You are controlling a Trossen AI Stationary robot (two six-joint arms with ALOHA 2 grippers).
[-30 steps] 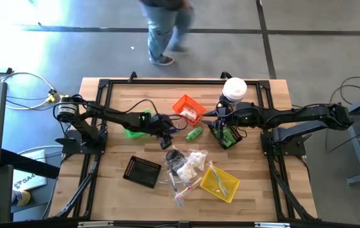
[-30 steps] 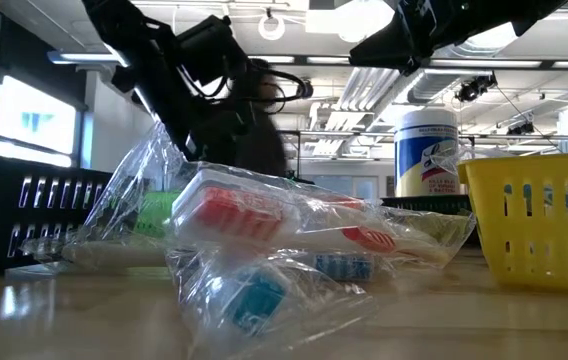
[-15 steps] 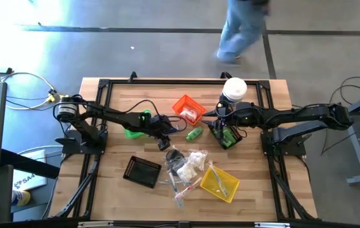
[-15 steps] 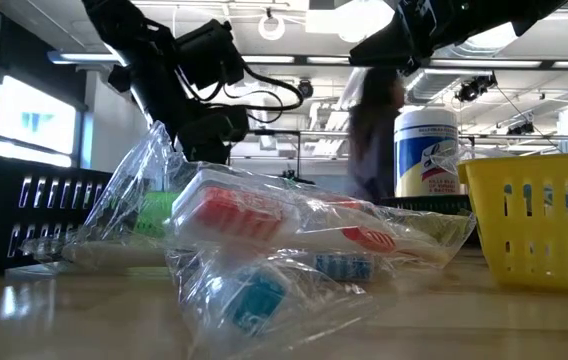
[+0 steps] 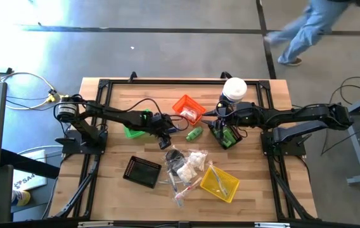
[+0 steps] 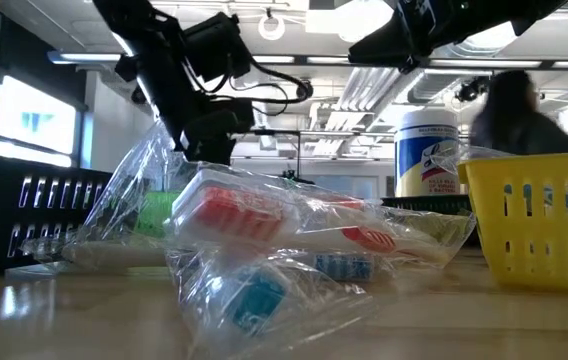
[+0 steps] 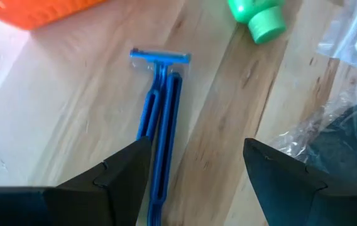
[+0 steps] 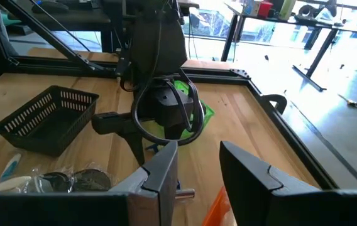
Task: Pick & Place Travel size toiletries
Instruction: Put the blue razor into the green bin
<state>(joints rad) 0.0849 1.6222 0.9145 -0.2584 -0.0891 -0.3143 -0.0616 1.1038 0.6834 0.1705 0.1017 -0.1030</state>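
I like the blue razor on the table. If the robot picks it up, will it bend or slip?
The blue razor looks like thin, hard plastic, so probably stiff and light. It lies flat on bare wood between the open left end effector fingers, so it may skid when nudged. Its long flat handle likely won't roll.

Lab: framed robot table (image 5: 97, 196), desks (image 8: 329, 25)

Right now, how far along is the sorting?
Done: items lie in the orange bin and yellow bin. In hand: nothing; the left gripper hangs open over the blue razor, right gripper waits near the canister. Left: green bottle, pile of packets.
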